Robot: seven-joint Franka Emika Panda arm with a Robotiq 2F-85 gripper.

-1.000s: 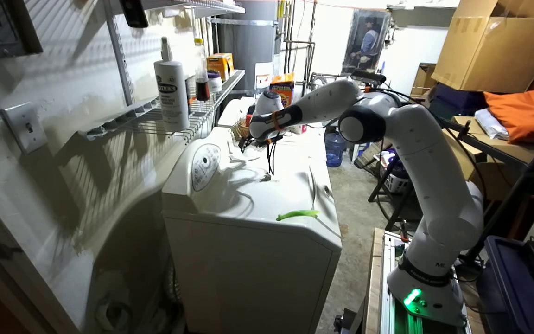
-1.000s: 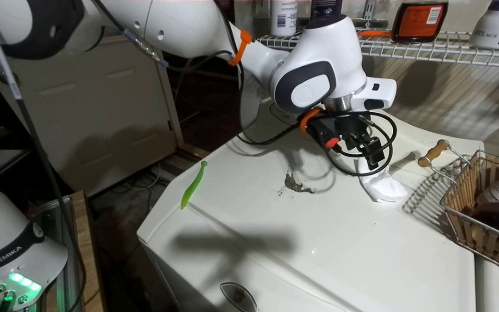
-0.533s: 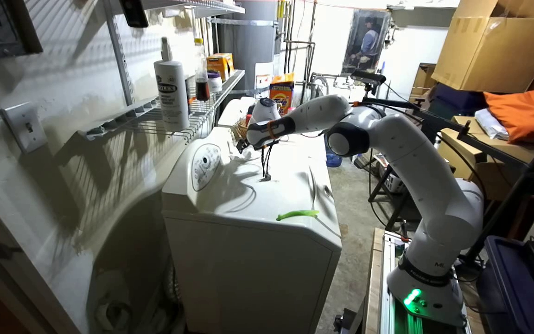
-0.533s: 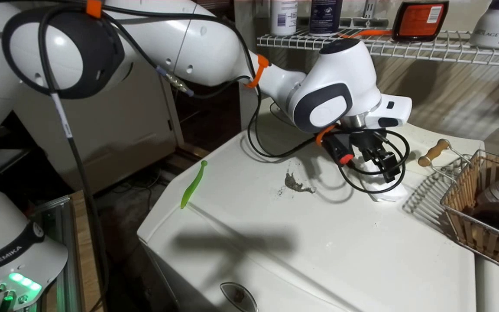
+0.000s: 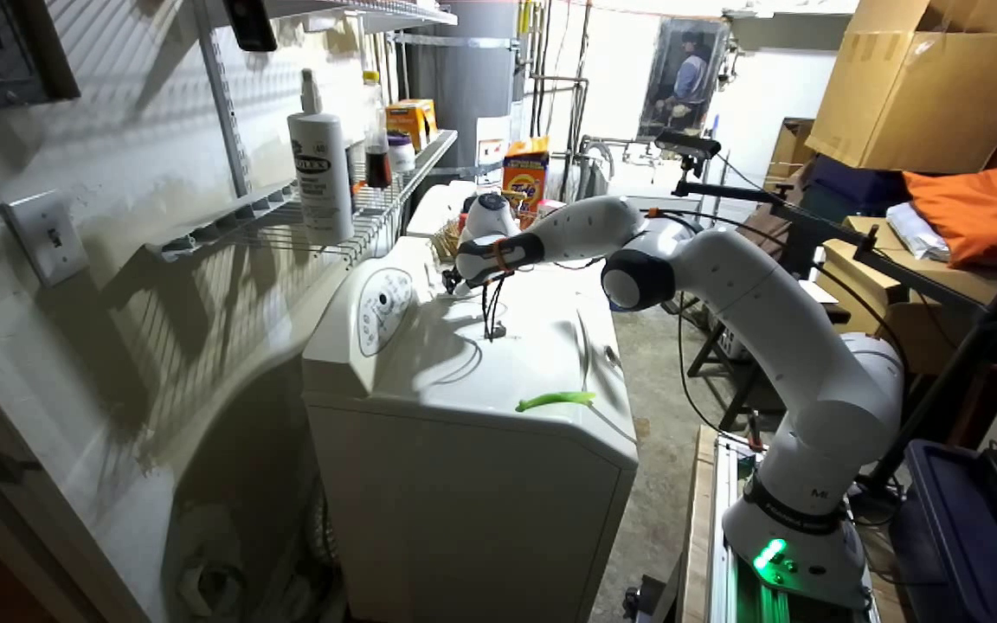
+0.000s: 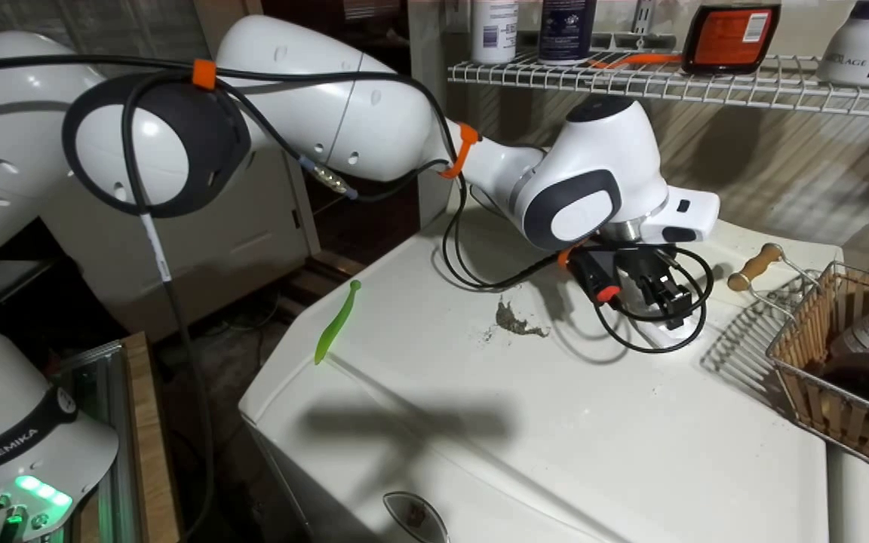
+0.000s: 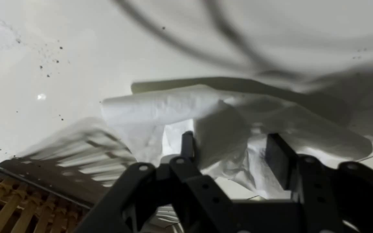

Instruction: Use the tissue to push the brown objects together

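Note:
The tissue (image 6: 661,334) is a crumpled white sheet on the white machine top (image 6: 525,430), partly hidden by my gripper and cables in that exterior view. In the wrist view the tissue (image 7: 160,108) lies in folds under and between my fingers. My gripper (image 7: 230,134) is open, its two black fingers apart with part of the tissue between them; whether they touch it I cannot tell. It also shows low over the tissue in an exterior view (image 6: 674,311). The brown objects (image 6: 514,320) are a small grey-brown heap of crumbs left of the gripper, also visible in an exterior view (image 5: 496,332).
A wire basket (image 6: 789,362) with a wooden handle (image 6: 755,266) stands right of the gripper. A wire shelf (image 6: 706,90) with bottles hangs above the machine's back. A green strip (image 6: 336,323) lies near the machine's edge. Black cables (image 6: 642,348) loop around the gripper.
My gripper has come down over the tissue, moving down and a little right in an exterior view. The tissue is now more covered by it. The brown heap has not moved.

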